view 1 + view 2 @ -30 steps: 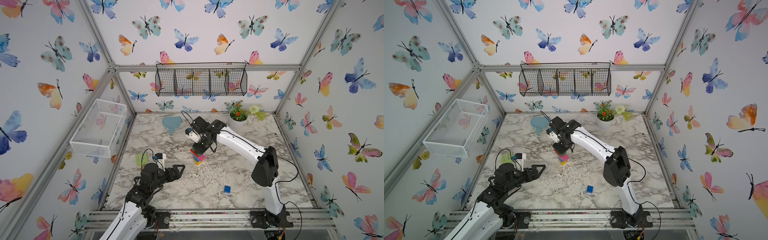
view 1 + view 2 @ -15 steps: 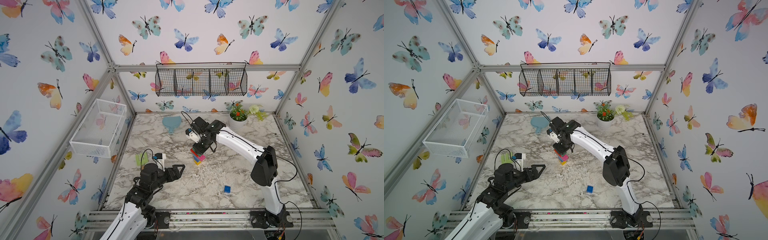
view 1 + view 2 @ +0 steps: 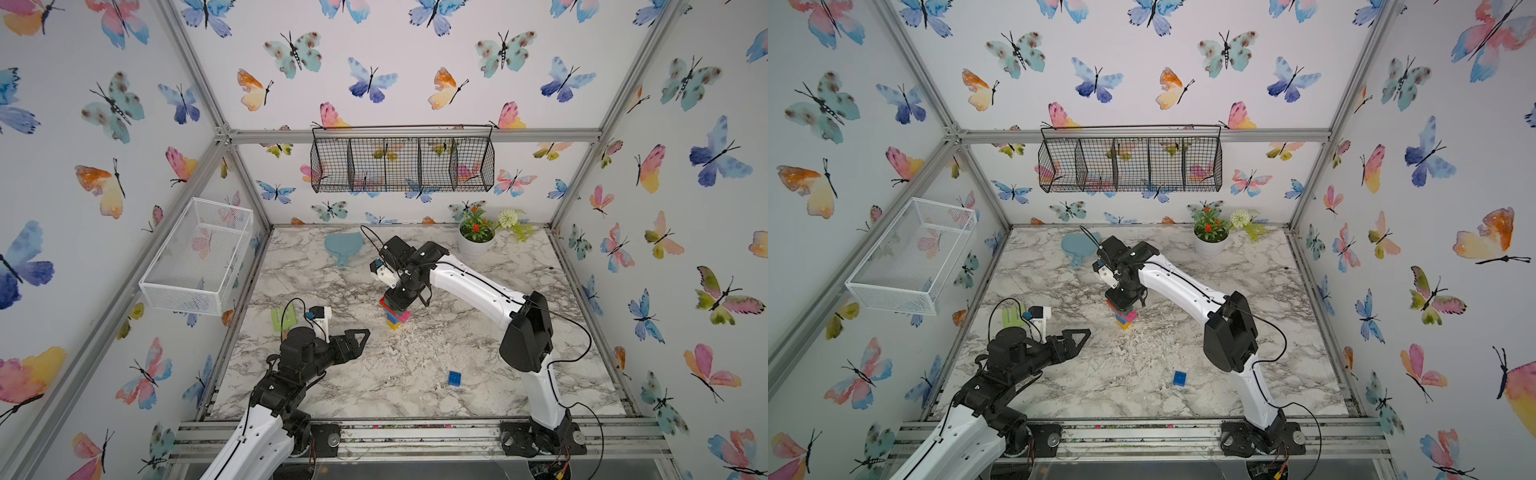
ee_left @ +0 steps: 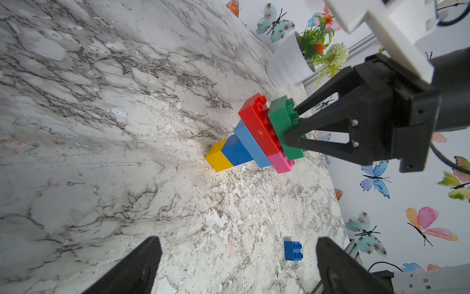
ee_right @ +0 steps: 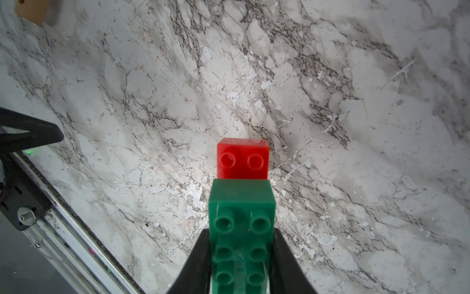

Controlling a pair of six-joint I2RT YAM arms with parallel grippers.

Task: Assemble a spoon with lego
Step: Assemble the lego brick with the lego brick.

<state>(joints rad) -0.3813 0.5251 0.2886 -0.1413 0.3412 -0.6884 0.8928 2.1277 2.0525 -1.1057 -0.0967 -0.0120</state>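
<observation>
Hardly anything is shifting since a second ago; my right gripper (image 4: 291,124), jaws narrow, is pinching the green brick (image 5: 241,203) topping the spoon (image 3: 395,316); that stack is standing upright near the middle of the table (image 3: 415,365), yellow end down; my left gripper (image 4: 236,240) is hovering spread wide, gripping nothing, toward the front-left corner; one loose blue brick (image 3: 454,378) is lying near the front edge.
</observation>
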